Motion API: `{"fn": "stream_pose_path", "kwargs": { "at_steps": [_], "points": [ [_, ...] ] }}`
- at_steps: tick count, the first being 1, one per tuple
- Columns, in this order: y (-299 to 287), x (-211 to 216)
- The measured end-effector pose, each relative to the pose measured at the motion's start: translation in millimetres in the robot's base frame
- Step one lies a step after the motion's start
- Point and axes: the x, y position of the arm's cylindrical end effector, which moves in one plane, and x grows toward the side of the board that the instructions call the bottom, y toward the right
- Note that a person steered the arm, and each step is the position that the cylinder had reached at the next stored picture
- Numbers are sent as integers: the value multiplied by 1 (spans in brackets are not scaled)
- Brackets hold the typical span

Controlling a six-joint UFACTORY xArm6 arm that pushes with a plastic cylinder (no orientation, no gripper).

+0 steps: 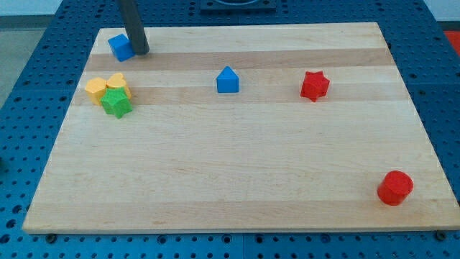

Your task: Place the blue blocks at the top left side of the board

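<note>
A blue cube (pixel 120 47) sits near the board's top left corner. My tip (pixel 141 51) rests right beside it, touching its right side. A second blue block (pixel 228 80), house-shaped with a pointed top, stands near the top middle of the board, well to the right of my tip.
The wooden board (pixel 230 180) lies on a blue perforated table. Two yellow blocks (pixel 106 86) and a green star (pixel 116 103) cluster at the left, below the blue cube. A red star (pixel 315 85) sits at upper right. A red cylinder (pixel 394 188) sits at lower right.
</note>
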Motion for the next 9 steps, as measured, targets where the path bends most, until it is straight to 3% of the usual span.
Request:
{"fn": "stream_pose_path", "kwargs": {
  "at_steps": [1,2,3,4,5,6,7,9],
  "points": [
    [-37,14],
    [-44,-26],
    [32,-18],
    [151,-19],
    [246,23],
    [240,88],
    [158,93],
    [40,10]
  ]
}}
